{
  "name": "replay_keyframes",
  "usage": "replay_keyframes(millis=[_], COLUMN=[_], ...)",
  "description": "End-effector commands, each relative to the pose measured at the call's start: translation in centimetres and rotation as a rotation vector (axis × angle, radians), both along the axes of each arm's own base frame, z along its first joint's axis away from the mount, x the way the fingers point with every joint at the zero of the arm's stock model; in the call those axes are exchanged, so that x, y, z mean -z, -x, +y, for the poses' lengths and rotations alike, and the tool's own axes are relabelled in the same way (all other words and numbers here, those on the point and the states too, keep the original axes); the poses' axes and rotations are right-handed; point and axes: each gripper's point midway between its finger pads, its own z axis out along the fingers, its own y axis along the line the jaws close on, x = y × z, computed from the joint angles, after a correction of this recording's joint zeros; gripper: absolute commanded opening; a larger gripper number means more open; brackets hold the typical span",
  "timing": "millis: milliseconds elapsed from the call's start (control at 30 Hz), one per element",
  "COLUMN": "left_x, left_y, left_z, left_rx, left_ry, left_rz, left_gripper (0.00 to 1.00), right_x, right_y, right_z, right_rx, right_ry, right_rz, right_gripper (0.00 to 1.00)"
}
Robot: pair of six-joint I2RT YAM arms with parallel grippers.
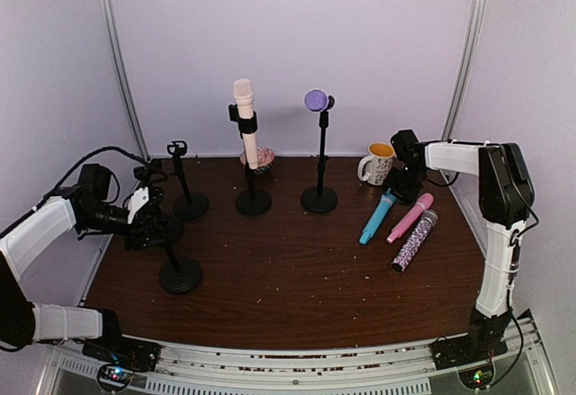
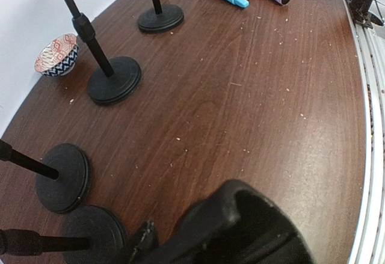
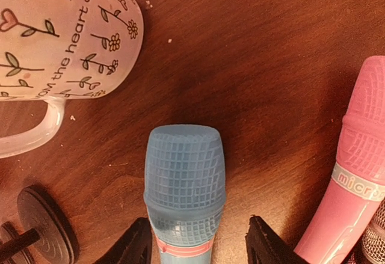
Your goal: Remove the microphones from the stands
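A blue microphone (image 3: 185, 180) lies flat on the brown table, its head between the spread fingers of my right gripper (image 3: 198, 246), which stands open; the fingertips (image 3: 137, 245) show a gap on the right side. In the top view this blue microphone (image 1: 378, 217) lies beside my right gripper (image 1: 405, 177). A cream microphone (image 1: 244, 112) stands upright in a black stand (image 1: 253, 201). A purple-headed microphone (image 1: 315, 100) sits on another stand (image 1: 319, 199). My left gripper (image 1: 151, 219) hovers at the top of the near-left stand (image 1: 180, 274); a black hollow shape (image 2: 240, 228) hides its jaws.
An empty stand (image 1: 191, 204) with a bare clip is behind the left gripper. A flowered mug (image 3: 54, 35) stands just past the blue microphone. A pink microphone (image 1: 410, 218) and a glittery one (image 1: 415, 240) lie to the right. A patterned bowl (image 2: 57, 53) sits near the back.
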Motion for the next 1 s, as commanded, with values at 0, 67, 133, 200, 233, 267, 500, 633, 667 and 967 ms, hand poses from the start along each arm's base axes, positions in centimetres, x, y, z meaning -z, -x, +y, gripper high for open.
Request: replay_keyframes(millis=[0, 67, 133, 200, 233, 267, 500, 633, 667, 967], left_x=[-1.6, -1.9, -2.3, -2.8, -3.0, -3.1, -2.6, -2.4, -2.5, -2.9], left_y=[-1.9, -2.7, -3.3, -3.8, -4.1, -4.3, -5.7, -6.2, -6.2, -6.2], left_z=[0.8, 1.2, 1.4, 1.6, 1.7, 1.8, 2.8, 3.0, 3.0, 3.1], left_rx=[-0.062, -0.086, -0.098, -0.104, -0.108, -0.111, -0.140, -0.144, -0.144, -0.152], left_ry=[-0.021, -0.037, -0.053, -0.064, -0.069, -0.074, -0.120, -0.119, -0.118, -0.120], left_rz=[-0.073, -0.092, -0.107, -0.127, -0.136, -0.144, -0.164, -0.163, -0.164, -0.171], left_gripper=[0.47, 0.46, 0.45, 0.45, 0.45, 0.45, 0.45, 0.46, 0.46, 0.57], right_x=[-3.7, -5.1, -6.1, -6.5, -6.4, -6.3, -2.1, -0.6, -0.5, -1.5], right_y=[-0.2, -0.4, -0.6, -1.1, -1.3, -1.5, -1.1, -0.3, 0.0, 1.4], right_z=[0.5, 1.8, 3.8, 5.7, 6.5, 7.3, 8.7, 7.8, 7.4, 5.6], right_rx=[-0.031, -0.057, -0.092, -0.122, -0.133, -0.142, -0.131, -0.117, -0.114, -0.102], right_ry=[0.043, 0.041, 0.014, -0.019, -0.030, -0.038, -0.071, -0.057, -0.050, -0.051], right_rz=[-0.094, -0.138, -0.179, -0.209, -0.215, -0.218, -0.140, -0.114, -0.109, -0.141], right_gripper=[0.53, 0.48, 0.42, 0.37, 0.35, 0.34, 0.30, 0.29, 0.29, 0.34])
